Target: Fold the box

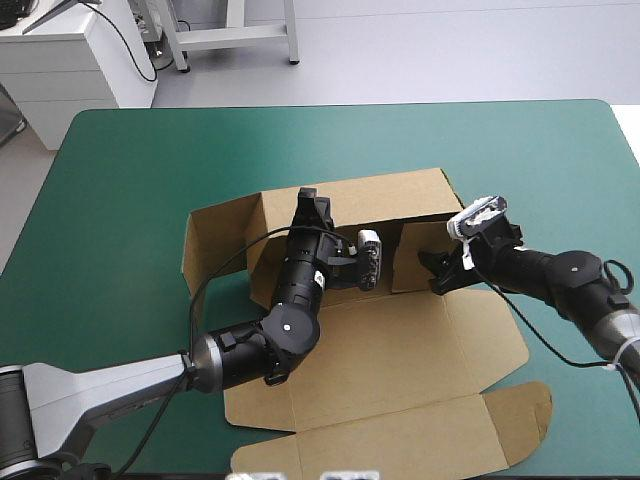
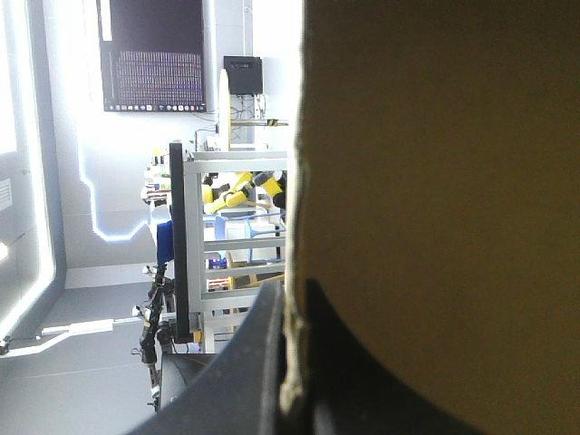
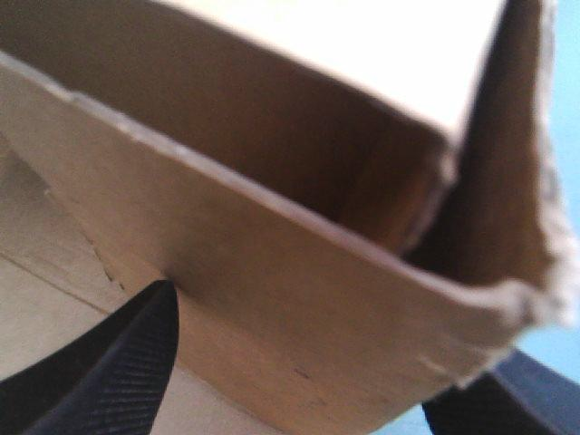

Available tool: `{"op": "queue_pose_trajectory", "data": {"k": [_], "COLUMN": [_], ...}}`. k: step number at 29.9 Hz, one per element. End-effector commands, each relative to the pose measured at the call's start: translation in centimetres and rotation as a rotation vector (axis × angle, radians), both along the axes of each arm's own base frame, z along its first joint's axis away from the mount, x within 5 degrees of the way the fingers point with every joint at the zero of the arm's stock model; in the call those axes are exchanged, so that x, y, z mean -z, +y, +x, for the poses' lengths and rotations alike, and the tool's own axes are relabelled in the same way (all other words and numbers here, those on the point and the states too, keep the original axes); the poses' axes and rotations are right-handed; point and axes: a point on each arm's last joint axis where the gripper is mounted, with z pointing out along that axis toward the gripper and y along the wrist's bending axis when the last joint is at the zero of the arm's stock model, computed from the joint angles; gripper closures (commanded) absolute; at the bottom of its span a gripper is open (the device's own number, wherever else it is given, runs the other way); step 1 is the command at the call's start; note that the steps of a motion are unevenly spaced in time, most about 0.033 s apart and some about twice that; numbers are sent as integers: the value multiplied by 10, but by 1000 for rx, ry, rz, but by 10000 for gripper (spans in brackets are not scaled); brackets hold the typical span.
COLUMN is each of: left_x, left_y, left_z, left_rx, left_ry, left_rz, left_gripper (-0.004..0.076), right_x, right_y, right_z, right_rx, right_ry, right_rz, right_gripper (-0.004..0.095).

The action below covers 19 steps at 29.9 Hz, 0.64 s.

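Observation:
The brown box (image 1: 400, 340) lies mid-table with its base and lid flat and its far wall and side walls raised. My left gripper (image 1: 308, 205) is at the top of the far wall, shut on its edge. In the left wrist view the board (image 2: 435, 181) stands edge-on between the black fingers (image 2: 258, 362). My right gripper (image 1: 437, 272) is at the right side wall, open. In the right wrist view its fingers (image 3: 118, 362) straddle the free edge of that raised wall (image 3: 299, 299), one inside and one outside.
The lid panel with its tuck flaps (image 1: 400, 445) lies flat and reaches the table's near edge. The teal-green cover (image 1: 400, 140) is bare beyond the box and on both sides. The left arm lies across the box's near-left part.

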Motion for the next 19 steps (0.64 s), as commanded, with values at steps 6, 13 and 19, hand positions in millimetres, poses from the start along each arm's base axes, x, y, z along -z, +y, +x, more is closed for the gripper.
{"op": "queue_pose_trajectory", "data": {"k": [6, 13, 19], "left_x": [-30, -29, -29], "left_y": [3, 1, 0], "left_z": [-4, -4, -4], "left_rx": [28, 54, 58], "left_ry": [-114, -100, -102], "left_rz": [-34, -39, -38], "left_gripper": [731, 731, 730], "right_x": [-20, -23, -23], "right_y": [12, 14, 15], "right_z": [5, 6, 6], "right_rx": [157, 159, 138], "right_ry": [-163, -187, -195], "right_rz": [-3, 38, 25], "right_gripper": [293, 751, 929]}}
